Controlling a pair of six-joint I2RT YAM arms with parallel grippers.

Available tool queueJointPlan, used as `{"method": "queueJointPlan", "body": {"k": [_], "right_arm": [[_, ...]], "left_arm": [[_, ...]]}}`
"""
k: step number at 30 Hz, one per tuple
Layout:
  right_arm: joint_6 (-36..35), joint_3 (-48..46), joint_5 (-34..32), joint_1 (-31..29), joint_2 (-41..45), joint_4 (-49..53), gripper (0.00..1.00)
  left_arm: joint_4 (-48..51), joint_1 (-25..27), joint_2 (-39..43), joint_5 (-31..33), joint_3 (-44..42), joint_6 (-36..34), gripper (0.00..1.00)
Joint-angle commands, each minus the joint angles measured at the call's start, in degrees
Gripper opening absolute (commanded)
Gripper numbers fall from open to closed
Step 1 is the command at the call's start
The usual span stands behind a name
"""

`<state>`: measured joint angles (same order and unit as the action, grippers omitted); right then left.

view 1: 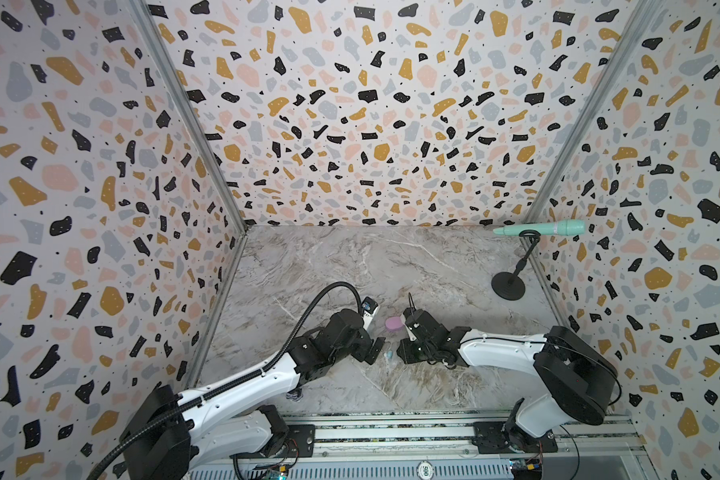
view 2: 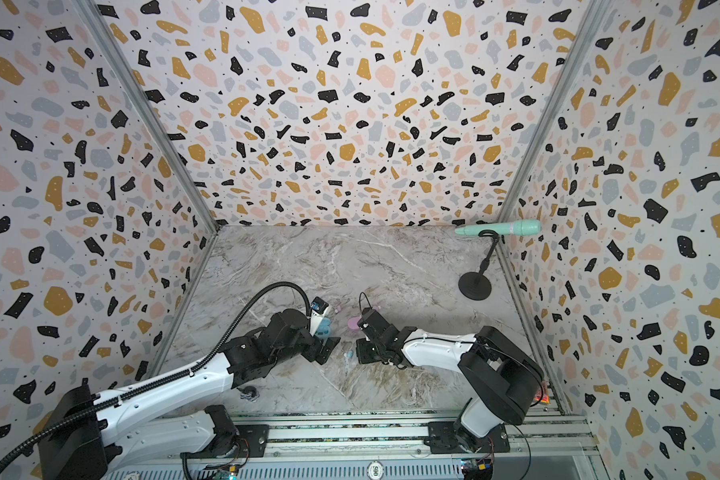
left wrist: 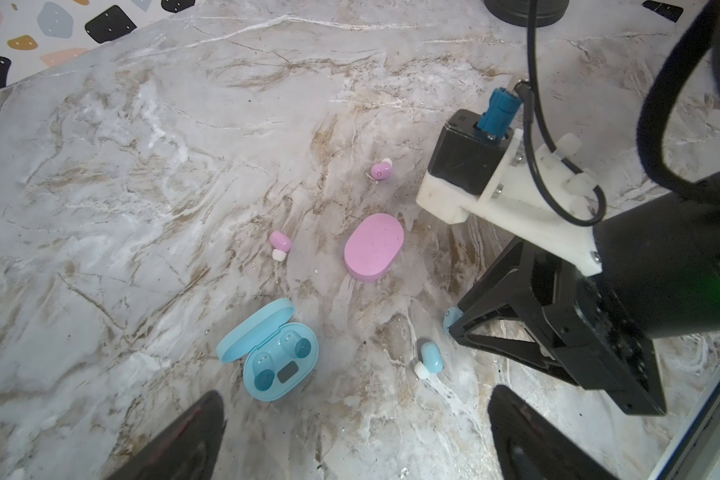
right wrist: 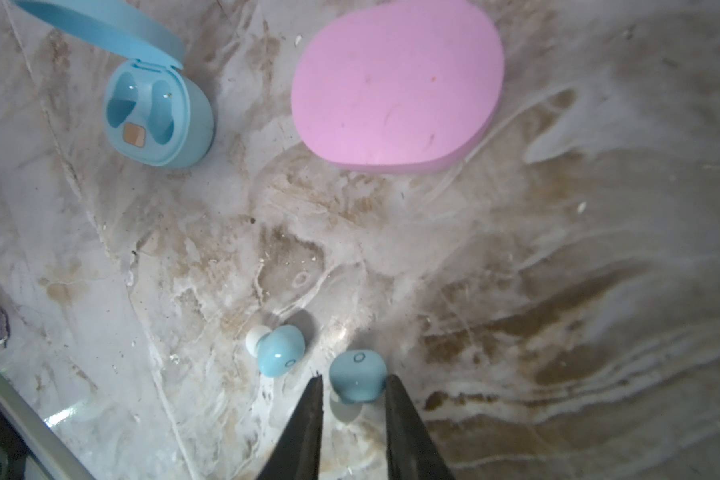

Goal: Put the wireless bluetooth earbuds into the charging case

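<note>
Carefully does it: the right jaws are part open around one blue earbud [right wrist: 356, 370], not yet pinching its rounded body just beside the second blue earbud [right wrist: 279, 351], which lies loose on the marbled surface [right wrist: 558, 291]. The carry to the open blue case [right wrist: 154, 112] probably wants a gentle lift clear of that loose bud. The bud between the jaws would then need turning so it seats down into one of the two empty wells; a skewed drop would likely leave it perched on the rim. The left jaws stand released, spread wide above the surface near that case. Each bud is tiny, glossy and rounded; the loose ones show a short white tip. The pink case [left wrist: 374, 247] sits closed, with one pink earbud [left wrist: 381, 171] and the other pink earbud [left wrist: 280, 243] both lying apart from it.
</note>
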<state>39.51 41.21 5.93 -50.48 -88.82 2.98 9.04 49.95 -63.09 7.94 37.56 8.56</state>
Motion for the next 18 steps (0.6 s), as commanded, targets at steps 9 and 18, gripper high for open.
{"method": "queueJointPlan", "body": {"k": [9, 18], "right_arm": [[3.54, 2.02, -1.46, -0.65, 2.90, 3.20, 0.36], [6.46, 3.52, -1.89, -3.69, 4.53, 1.49, 0.39]], "left_arm": [[-0.32, 0.17, 0.07, -0.14, 2.36, -0.33, 1.00], [-0.29, 0.14, -0.02, -0.43, 2.48, -0.37, 1.00]]}}
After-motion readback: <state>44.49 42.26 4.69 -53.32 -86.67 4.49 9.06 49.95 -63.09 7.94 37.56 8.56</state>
